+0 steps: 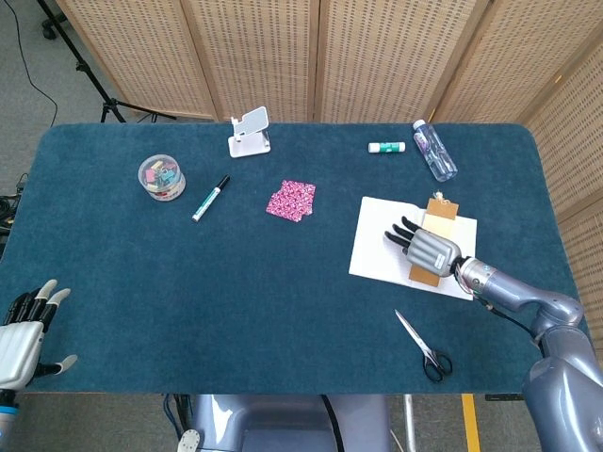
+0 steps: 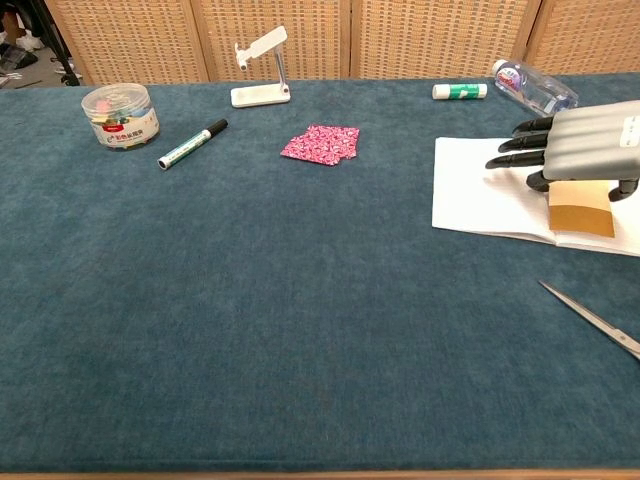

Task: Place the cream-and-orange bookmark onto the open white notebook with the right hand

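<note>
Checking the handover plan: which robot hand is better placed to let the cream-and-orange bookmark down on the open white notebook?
The right robot hand: it is over the open white notebook with the cream-and-orange bookmark under it. The left robot hand sits at the table's far corner.

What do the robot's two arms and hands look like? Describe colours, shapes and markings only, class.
The right hand has a ribbed silver-grey back with dark black fingers; the chest view shows a small white label on it. Its arm is smooth, rounded silver-grey metal in jointed segments. The left hand has the same ribbed silver back, with black fingers tipped in pale grey. Loose black cables are visible along the right arm.
</note>
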